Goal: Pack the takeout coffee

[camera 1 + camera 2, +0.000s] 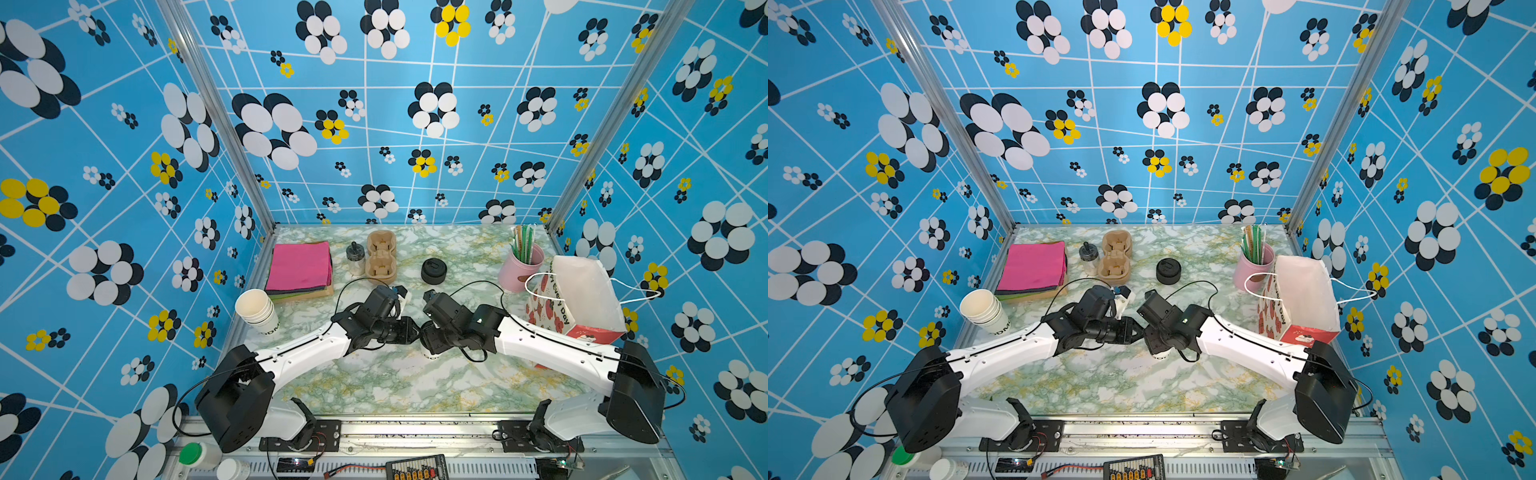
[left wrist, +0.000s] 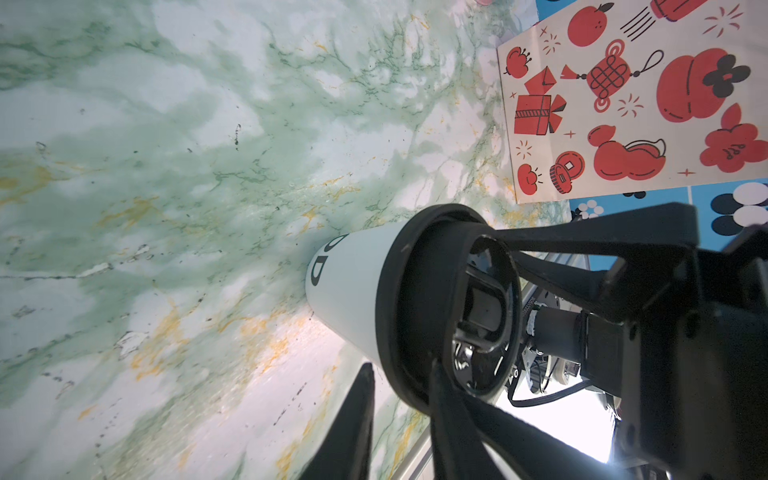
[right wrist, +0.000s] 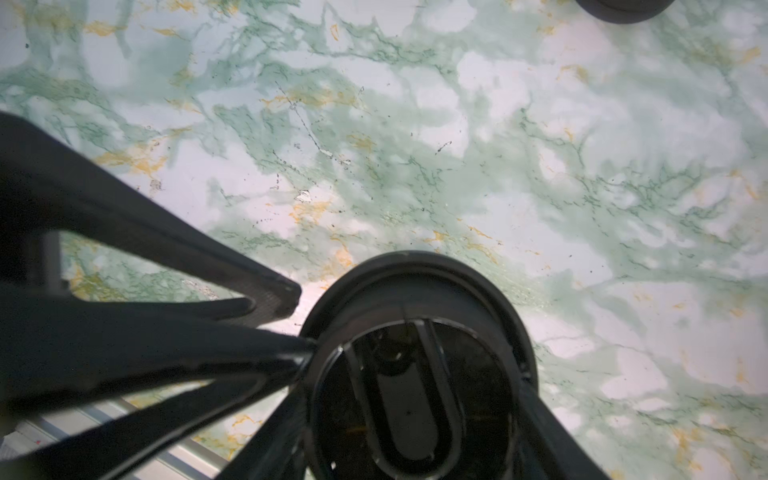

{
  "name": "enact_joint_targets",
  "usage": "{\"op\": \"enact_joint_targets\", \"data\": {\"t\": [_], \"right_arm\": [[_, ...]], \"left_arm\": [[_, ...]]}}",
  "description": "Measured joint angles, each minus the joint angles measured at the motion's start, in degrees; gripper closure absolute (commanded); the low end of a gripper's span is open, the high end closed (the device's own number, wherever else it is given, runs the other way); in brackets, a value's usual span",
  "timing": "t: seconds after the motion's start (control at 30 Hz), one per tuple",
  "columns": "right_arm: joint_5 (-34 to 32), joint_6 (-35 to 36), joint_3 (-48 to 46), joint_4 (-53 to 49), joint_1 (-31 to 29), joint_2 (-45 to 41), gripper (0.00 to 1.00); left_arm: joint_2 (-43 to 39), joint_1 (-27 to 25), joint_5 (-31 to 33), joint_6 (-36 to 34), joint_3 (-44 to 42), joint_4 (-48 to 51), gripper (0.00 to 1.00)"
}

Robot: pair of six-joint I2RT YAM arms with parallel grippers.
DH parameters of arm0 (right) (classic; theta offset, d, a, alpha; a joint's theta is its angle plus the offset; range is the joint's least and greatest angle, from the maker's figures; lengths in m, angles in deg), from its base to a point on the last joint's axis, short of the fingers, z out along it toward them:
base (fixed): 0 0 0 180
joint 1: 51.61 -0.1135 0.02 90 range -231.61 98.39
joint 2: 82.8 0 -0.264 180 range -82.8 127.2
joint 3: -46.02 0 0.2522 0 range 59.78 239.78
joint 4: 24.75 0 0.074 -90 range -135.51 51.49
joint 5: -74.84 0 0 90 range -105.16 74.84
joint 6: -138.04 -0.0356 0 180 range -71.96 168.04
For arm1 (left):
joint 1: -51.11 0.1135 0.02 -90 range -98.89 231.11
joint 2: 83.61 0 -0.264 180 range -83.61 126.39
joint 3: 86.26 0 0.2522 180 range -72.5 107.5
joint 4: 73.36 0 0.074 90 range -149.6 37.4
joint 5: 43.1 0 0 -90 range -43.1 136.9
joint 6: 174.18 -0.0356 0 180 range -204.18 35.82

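Note:
The takeout coffee (image 2: 353, 299), a white paper cup with dark letters and a black sip lid (image 3: 415, 299), stands upright on the marble table, mid-front. In both top views the two wrists cover all but a sliver of the cup (image 1: 428, 354). My right gripper (image 3: 415, 382) comes down from above, shut on the cup with a finger on either side of the lid. My left gripper (image 2: 401, 365) is beside the lid, slightly open with bare table showing between its fingers. One fingertip (image 3: 305, 345) touches the lid's rim.
A white paper bag with red prints (image 1: 582, 291) stands open at the right. Behind the grippers are a stack of black lids (image 1: 433, 270), cardboard cup carriers (image 1: 380, 253), a shaker jar (image 1: 355, 257), pink napkins (image 1: 299, 266) and a pink straw holder (image 1: 521, 266). Lidless cups (image 1: 255, 309) stand at the left.

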Motion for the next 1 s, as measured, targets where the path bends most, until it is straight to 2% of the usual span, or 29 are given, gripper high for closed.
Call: {"op": "enact_joint_targets", "data": {"t": [0.23, 0.57, 1.0], "right_arm": [[0.02, 0.0, 0.0, 0.0, 0.0, -0.04, 0.65], [0.0, 0.02, 0.0, -0.02, 0.0, -0.04, 0.65], [0.0, 0.02, 0.0, -0.02, 0.0, -0.13, 0.62]], "left_arm": [[-0.15, 0.63, -2.16, 1.01, 0.0, -3.98, 0.71], [2.69, 1.44, -4.7, 0.48, 0.52, -4.72, 0.71], [4.57, 0.87, -2.95, -5.44, 5.53, 3.37, 0.72]]}}
